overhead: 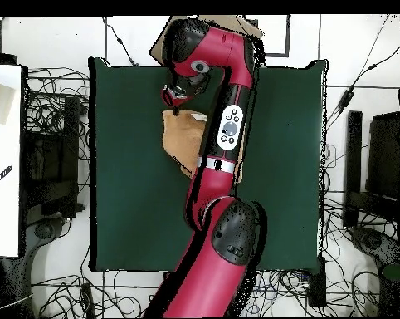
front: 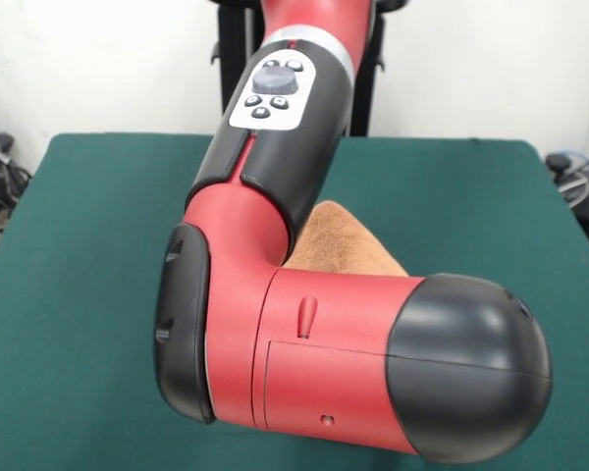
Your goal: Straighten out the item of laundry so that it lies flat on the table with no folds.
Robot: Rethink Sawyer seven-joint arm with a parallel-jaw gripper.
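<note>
The orange-tan towel (front: 342, 245) lies on the green table (front: 79, 294), and the red and black arm hides most of it. In the overhead view the towel (overhead: 181, 139) shows left of the arm's forearm, near the middle of the table (overhead: 129, 183), and its edges look uneven. My gripper (overhead: 176, 100) hangs from the bent wrist just above the towel's edge that lies farthest from the robot's base. Whether it touches the cloth is unclear. The front view hides the gripper behind the arm's big wrist (front: 373, 363).
The arm crosses the table's middle in the overhead view (overhead: 228, 133). Cables lie round the table on the floor (overhead: 54, 108). A white surface (overhead: 4, 166) stands at the left and dark equipment (overhead: 378, 158) at the right.
</note>
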